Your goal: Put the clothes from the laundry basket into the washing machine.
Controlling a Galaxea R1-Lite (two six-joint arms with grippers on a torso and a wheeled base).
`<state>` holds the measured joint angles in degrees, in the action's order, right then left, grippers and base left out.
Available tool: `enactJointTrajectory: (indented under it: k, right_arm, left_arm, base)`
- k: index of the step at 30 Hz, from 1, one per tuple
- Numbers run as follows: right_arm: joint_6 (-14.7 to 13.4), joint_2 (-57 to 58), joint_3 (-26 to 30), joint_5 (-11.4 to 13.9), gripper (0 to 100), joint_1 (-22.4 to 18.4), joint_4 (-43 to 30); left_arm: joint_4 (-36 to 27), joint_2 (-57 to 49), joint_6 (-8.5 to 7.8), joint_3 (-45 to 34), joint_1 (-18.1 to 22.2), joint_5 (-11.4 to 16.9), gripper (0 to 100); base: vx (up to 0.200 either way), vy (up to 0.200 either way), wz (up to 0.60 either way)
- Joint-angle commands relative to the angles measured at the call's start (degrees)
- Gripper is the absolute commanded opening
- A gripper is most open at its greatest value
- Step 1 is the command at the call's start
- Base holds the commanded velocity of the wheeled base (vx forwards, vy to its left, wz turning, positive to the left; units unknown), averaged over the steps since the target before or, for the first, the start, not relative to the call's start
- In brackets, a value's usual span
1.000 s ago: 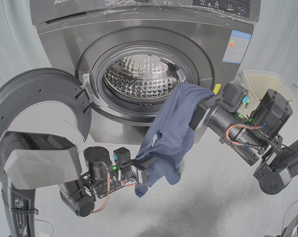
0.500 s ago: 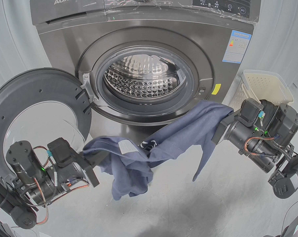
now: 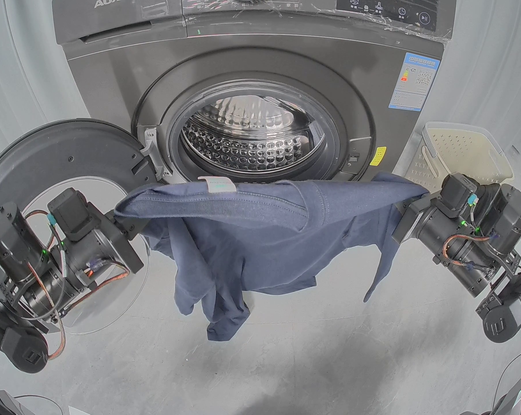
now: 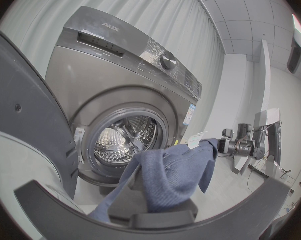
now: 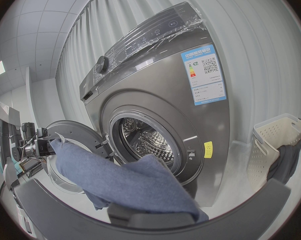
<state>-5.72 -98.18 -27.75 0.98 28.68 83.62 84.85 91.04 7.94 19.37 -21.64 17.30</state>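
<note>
- While pale curtains (image 3: 18,59) hang behind the open washing machine (image 3: 243,47), grey floor (image 3: 329,364) lies below.
- Left gripper (image 3: 128,223) and right gripper (image 3: 410,204) each clamp the blue shirt (image 3: 260,231), stretched before the drum (image 3: 249,134).

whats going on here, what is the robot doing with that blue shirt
The robot holds a dark blue shirt stretched between its arms: the left gripper clamps one end, the right gripper the other. The shirt hangs spread out in front of the washing machine, just below the opening and not yet in the drum. The door is swung wide open on the robot's left. The laundry basket stands to the machine's right, and a dark garment hangs from it.
</note>
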Motion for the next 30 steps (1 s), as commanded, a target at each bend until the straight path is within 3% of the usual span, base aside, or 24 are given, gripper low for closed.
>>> enactJointTrajectory:
  k: [1, 2, 4, 11, 18, 26, 30]
  right_arm:
    - [-0.70, -4.56, -0.03, -0.71, 0, -0.38, 2.69]
    - [-0.70, -6.06, -0.64, -0.89, 0, -0.56, 3.57]
    - [-0.70, -6.23, -1.08, -0.89, 0, -0.74, 3.66]
    - [-0.70, -5.62, -3.10, -2.38, 0, -2.76, 3.66]
    - [-0.43, -2.80, -3.63, -1.94, 0, -3.28, 3.48]
    - [0.00, 1.42, -3.72, -1.68, 0, -2.76, 3.22]
    - [0.36, 4.58, -4.60, -0.89, 0, -2.76, 1.99]
  left_arm:
    - [-0.12, 0.45, 3.05, 5.41, 2.83, 0.72, 0]
    - [-0.03, 0.54, 4.19, 6.12, 2.65, 0.28, 0]
    - [-0.03, 0.54, 4.98, 6.21, 2.48, -0.51, 0]
    - [0.58, 1.60, 5.07, 7.70, 3.44, -2.01, 0]
    - [0.58, 1.60, 4.72, 9.28, 1.78, -4.11, 0]
    - [-0.38, -1.48, 4.46, 11.04, -4.20, -7.37, 0]
    - [-1.35, -2.18, 2.35, 11.04, -4.47, -7.28, 0]
  base:
    - [0.000, 0.000, 0.00]
    - [0.000, 0.000, 0.00]
    - [0.000, 0.000, 0.00]
    - [0.000, 0.000, 0.00]
    - [0.000, 0.000, 0.00]
    - [0.000, 0.000, 0.00]
    - [0.000, 0.000, 0.00]
